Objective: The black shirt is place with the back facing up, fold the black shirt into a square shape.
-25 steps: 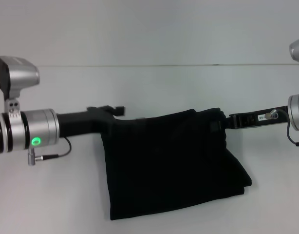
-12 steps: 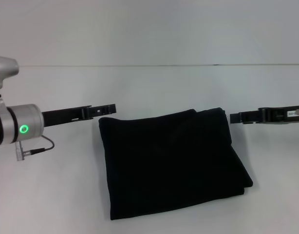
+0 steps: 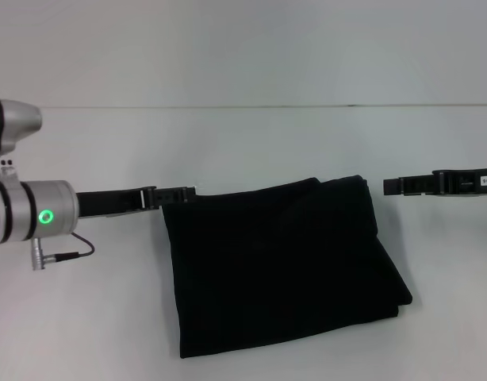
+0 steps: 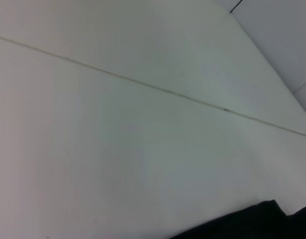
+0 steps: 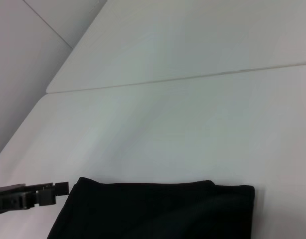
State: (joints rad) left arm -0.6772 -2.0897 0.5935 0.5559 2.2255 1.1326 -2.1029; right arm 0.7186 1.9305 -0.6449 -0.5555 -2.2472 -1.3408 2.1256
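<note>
Folded black shirt (image 3: 279, 266) lying flat on the white desk (image 3: 251, 143), a gripper at each far corner.

Head view: the shirt is a squarish block, longer from left to right, twisted so its far edge rises toward the right; the left gripper (image 3: 178, 194) reaches in level from the left, its tip at the far-left corner; the right gripper (image 3: 398, 186) sits just beside the far-right corner, apart from the cloth; whether either pair of jaws is apart or together cannot be told. Left wrist view: bare desk, one shirt corner (image 4: 252, 224) showing. Right wrist view: the shirt's far edge (image 5: 158, 209), the left gripper (image 5: 56, 189) at its corner.
</note>
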